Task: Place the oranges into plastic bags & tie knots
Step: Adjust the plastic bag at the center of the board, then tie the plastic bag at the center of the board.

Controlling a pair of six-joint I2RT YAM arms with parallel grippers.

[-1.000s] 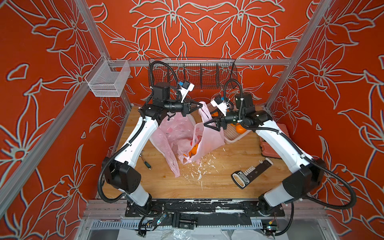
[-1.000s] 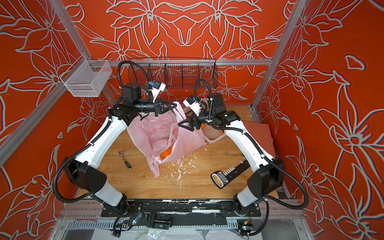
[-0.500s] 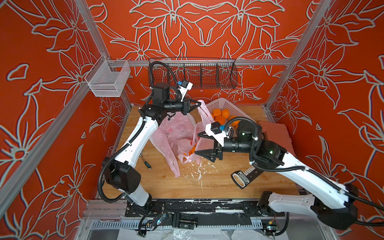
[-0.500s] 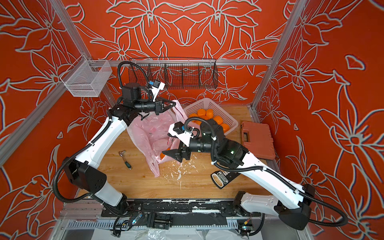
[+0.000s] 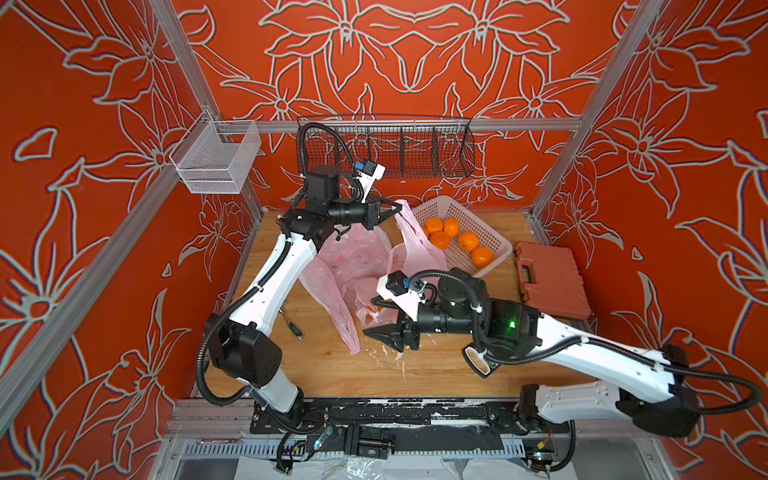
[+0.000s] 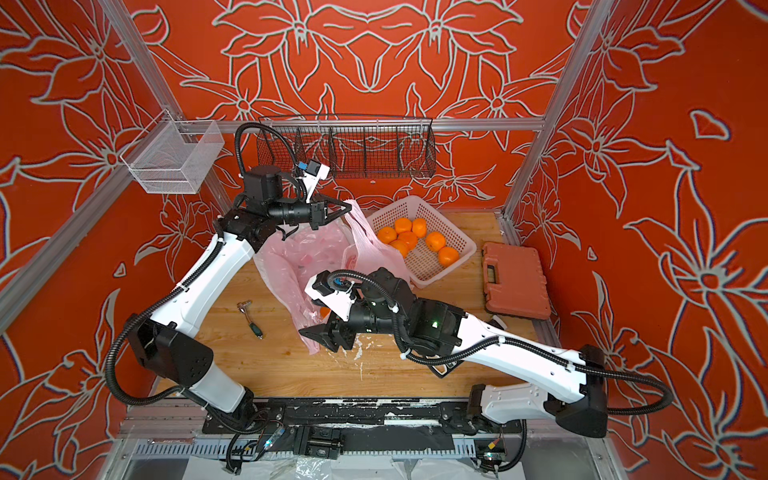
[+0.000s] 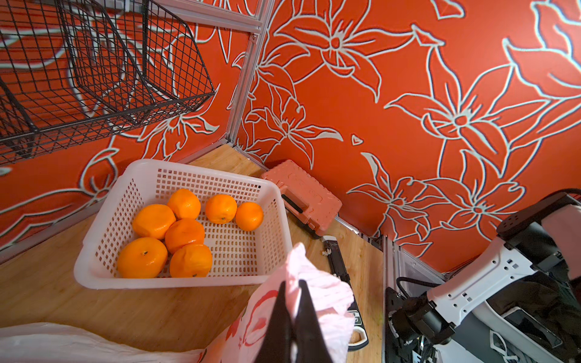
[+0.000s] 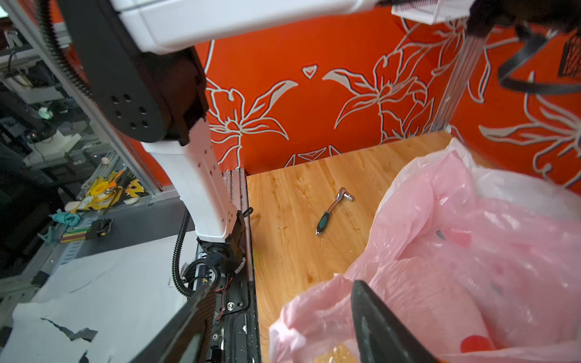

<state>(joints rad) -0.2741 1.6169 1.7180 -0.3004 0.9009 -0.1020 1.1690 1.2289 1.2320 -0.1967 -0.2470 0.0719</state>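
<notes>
One metal-headed ratchet (image 5: 292,322) lies at left. Crinkly translucent pink bags (image 5: 332,270) overlap at centre; their number cannot be told. The long axis runs back to front, with the handle raised rearward and pinched in the closed left gripper (image 7: 293,289). One orange (image 6: 325,311) shows through the film. The right gripper (image 8: 283,284) has its jaws apart over the front edge. Seven round glossy oranges (image 7: 184,234) sit in one white perforated basket (image 7: 176,284). One ribbed case (image 5: 552,278) lies far right.

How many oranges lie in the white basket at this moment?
7 oranges in the basket: five clustered at one end, two side by side near them. More may be hidden in the pink bag.
</notes>
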